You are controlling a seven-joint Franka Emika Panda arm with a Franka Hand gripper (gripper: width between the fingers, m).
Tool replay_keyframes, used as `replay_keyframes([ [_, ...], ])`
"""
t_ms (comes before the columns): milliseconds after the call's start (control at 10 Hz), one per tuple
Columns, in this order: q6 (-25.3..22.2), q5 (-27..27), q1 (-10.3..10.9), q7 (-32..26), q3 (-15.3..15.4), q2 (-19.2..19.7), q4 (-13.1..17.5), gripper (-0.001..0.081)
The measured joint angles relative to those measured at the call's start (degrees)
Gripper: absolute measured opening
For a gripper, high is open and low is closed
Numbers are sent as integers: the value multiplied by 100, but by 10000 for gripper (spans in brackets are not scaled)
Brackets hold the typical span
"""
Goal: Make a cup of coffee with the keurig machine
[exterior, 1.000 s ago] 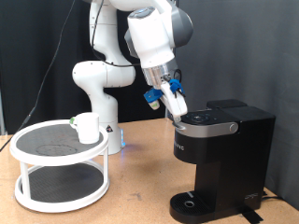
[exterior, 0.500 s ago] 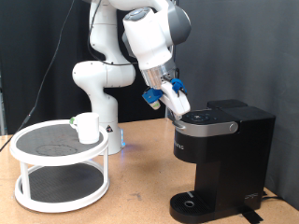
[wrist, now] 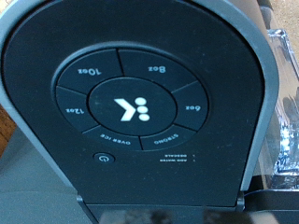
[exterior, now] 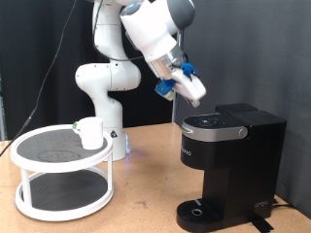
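Gripper (exterior: 197, 94) hovered above the keurig machine (exterior: 228, 160), at its 11 o'clock; finger state could not be told. Lid shut. The cup (exterior: 90, 132) sat on the white stand (exterior: 60, 173).

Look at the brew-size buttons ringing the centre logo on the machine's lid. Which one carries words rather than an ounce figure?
The OVER ICE button on the keurig machine. The 6oz, 8oz, 10oz and 12oz buttons show numbers; STRONG is a separate word button.
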Motion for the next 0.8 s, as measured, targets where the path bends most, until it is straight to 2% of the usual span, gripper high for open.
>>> replay_keyframes([
  [200, 87, 68, 1, -104, 12, -12, -80, 0],
  [300, -112, 105, -1, -240, -33, -64, -174, 0],
  [400, -311, 106, -6, -315, -96, -162, -304, 0],
  [500, -232, 285, -11, -323, -141, -320, -521, 0],
  [700, 752, 1028, -15, -165, -125, -776, -1157, 0],
  [800, 858, 1186, -22, -173, -168, -998, -1413, 0],
])
